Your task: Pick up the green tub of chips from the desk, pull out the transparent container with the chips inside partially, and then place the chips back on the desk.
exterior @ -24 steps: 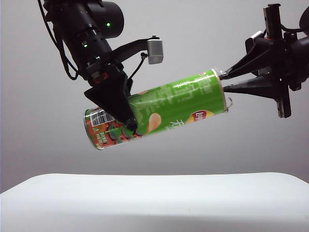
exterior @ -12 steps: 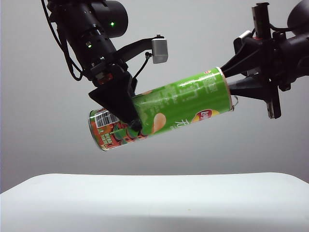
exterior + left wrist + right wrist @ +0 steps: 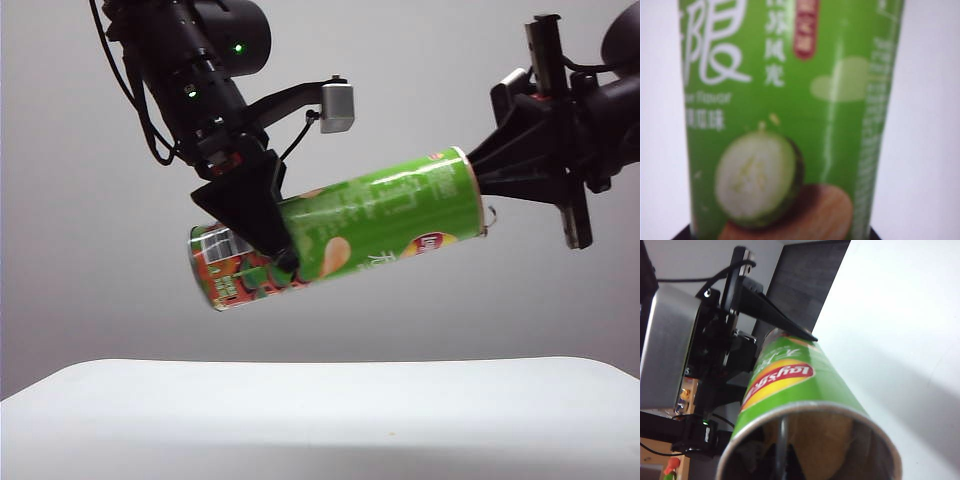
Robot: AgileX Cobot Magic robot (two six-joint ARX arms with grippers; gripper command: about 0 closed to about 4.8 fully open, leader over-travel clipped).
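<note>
The green tub of chips (image 3: 370,225) hangs tilted high above the white desk (image 3: 320,410), its open end raised to the right. My left gripper (image 3: 268,245) is shut on the tub near its orange-red lower end; in the left wrist view the tub (image 3: 785,110) fills the frame between the dark fingers of the left gripper (image 3: 775,237). My right gripper (image 3: 478,182) sits at the open mouth, shut. In the right wrist view the right gripper (image 3: 782,465) pinches a thin clear edge of the transparent container (image 3: 783,437) inside the tub (image 3: 790,380). Brownish chips (image 3: 832,445) show dimly within.
A silver camera block (image 3: 338,106) juts from the left arm just above the tub. The grey backdrop wall (image 3: 420,60) stands behind. The desk's far edge (image 3: 330,362) runs well below both arms. A dark panel (image 3: 805,285) borders the desk in the right wrist view.
The right gripper's fingers, apart at the tub's mouth a second ago, have closed together there. The tub and left gripper have barely moved.
</note>
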